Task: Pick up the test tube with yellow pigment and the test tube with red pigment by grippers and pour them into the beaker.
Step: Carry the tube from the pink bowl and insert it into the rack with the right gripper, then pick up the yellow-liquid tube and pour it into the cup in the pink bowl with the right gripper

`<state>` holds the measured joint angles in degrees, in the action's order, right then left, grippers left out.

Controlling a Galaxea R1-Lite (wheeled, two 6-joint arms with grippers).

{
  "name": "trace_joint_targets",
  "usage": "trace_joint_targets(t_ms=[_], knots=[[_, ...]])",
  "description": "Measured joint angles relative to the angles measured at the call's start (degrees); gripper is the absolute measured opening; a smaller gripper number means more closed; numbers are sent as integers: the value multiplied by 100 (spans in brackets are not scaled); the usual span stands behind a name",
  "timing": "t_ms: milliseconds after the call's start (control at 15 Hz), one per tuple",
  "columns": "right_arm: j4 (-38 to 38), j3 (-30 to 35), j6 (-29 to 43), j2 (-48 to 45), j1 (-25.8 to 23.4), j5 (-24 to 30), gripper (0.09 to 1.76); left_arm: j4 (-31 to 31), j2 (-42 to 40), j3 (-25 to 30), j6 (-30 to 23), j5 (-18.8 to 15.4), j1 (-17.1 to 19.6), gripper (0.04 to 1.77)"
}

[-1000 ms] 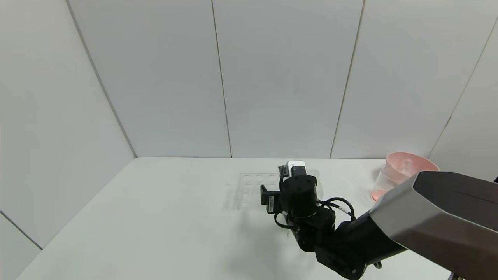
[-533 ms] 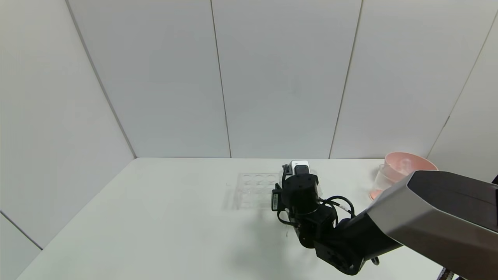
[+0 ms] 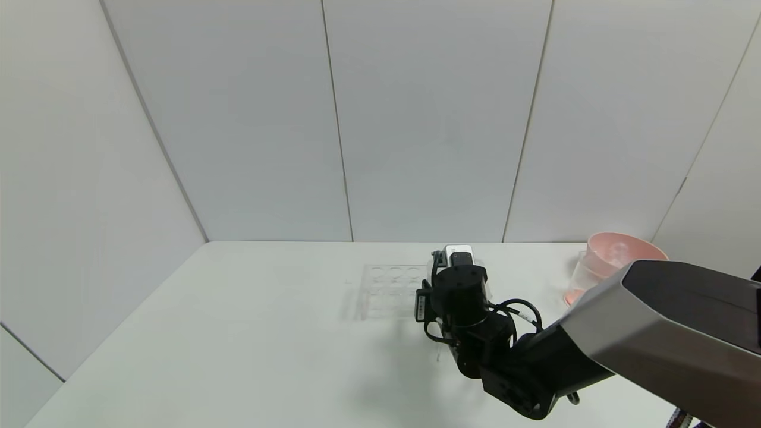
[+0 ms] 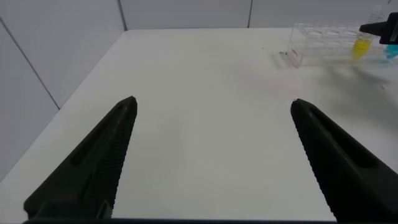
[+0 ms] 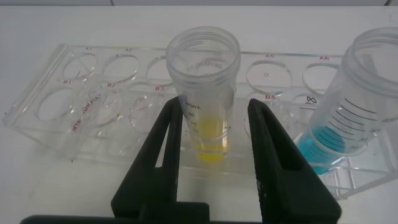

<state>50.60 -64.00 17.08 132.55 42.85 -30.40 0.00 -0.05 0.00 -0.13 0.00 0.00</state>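
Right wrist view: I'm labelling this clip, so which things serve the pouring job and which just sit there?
Job:
- test tube with yellow pigment, standing in the rack between the right gripper jaws
- beaker

Lying about:
- blue tube
- clear rack
- pink bowl
- left gripper, open

Head view looks down and forward across the table (image 3: 250,333) from above, left wrist view sits low and far from the clear tube rack (image 4: 323,45), right wrist view faces the same rack (image 5: 74,93) close up; all three share it.
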Motion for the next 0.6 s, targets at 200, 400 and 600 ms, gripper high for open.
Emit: trace_joint_targets(t_ms=[200, 400, 600], knots=[[77, -20, -146, -85, -24, 55, 61, -7, 0, 0, -2, -2, 0, 176], [55, 0, -236, -243, -35, 51, 54, 0, 0, 0, -2, 0, 0, 176], [52, 39, -299, -383, -33, 27, 54, 0, 0, 0, 0, -2, 0, 176]])
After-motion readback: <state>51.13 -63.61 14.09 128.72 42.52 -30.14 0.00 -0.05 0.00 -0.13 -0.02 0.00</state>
